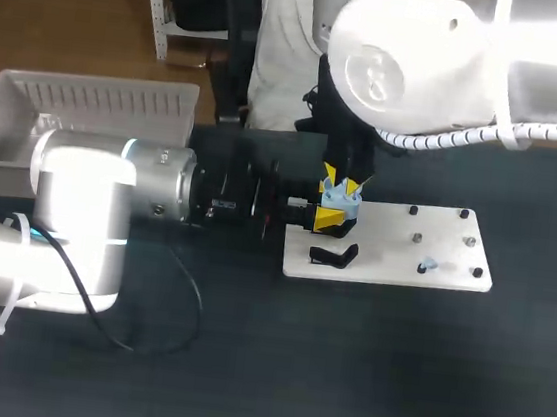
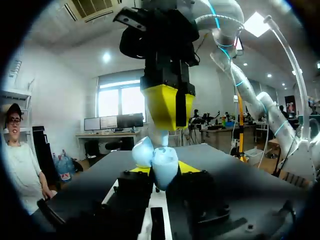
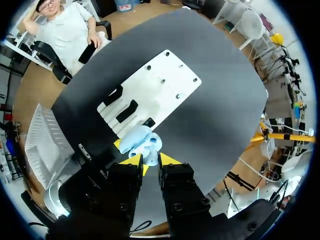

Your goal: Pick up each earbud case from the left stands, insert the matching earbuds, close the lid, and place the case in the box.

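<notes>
A light blue earbud case (image 1: pixel 342 205) with its lid open is held just above the left end of the white plate (image 1: pixel 395 244). My left gripper (image 1: pixel 329 220) is shut on it from the side; in the left wrist view the case (image 2: pixel 165 165) sits between my left gripper's (image 2: pixel 162 171) yellow tips. My right gripper (image 1: pixel 342 186) comes down from above, shut on a small light blue earbud (image 3: pixel 150 152) at the case's opening (image 3: pixel 134 139). Another light blue earbud (image 1: pixel 431 264) lies on the plate's right part.
A black stand (image 1: pixel 334 255) sits on the plate's left end, right under the case. Several small pegs (image 1: pixel 464 216) stick up from its right half. The white box (image 1: pixel 78 110) stands at the back left. A black cable (image 1: pixel 148 335) trails beside my left arm.
</notes>
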`<state>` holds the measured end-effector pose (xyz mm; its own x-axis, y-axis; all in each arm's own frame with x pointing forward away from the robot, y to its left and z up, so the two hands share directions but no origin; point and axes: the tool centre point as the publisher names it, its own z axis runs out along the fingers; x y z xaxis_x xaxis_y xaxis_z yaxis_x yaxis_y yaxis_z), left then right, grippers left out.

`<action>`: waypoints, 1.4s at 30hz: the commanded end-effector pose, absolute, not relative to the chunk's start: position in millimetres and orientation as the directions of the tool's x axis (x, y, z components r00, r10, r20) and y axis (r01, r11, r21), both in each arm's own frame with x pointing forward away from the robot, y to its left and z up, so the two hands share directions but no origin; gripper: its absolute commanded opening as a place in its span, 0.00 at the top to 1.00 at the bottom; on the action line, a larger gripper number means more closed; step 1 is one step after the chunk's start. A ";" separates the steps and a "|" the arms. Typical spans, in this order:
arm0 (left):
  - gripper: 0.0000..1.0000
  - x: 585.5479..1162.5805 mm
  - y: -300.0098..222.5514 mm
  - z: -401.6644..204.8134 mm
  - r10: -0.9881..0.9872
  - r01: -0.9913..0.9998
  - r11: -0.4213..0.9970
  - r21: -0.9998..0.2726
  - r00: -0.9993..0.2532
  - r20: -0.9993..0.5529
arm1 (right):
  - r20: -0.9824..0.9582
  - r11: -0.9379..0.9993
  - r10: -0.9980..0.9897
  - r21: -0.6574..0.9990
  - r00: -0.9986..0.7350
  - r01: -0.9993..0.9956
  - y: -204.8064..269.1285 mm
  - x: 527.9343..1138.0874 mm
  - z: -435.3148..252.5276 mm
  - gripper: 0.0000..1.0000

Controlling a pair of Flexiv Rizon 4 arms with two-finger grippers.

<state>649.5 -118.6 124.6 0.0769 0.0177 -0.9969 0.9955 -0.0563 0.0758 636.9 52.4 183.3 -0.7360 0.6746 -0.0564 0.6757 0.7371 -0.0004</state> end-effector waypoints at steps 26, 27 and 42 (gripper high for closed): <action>1.00 647.2 -119.5 124.1 0.016 0.996 -0.046 0.080 0.081 -0.997 | -0.036 0.723 0.690 -0.004 -0.723 0.691 48.4 640.2 176.7 1.00; 1.00 647.2 -119.5 124.1 0.016 0.996 -0.046 0.080 0.081 -0.997 | -0.035 0.723 0.690 -0.004 -0.723 0.691 48.4 640.2 176.7 1.00; 1.00 647.2 -119.5 124.1 0.016 0.996 -0.046 0.080 0.081 -0.997 | -0.036 0.725 0.688 -0.019 -0.725 0.689 46.4 641.0 169.2 1.00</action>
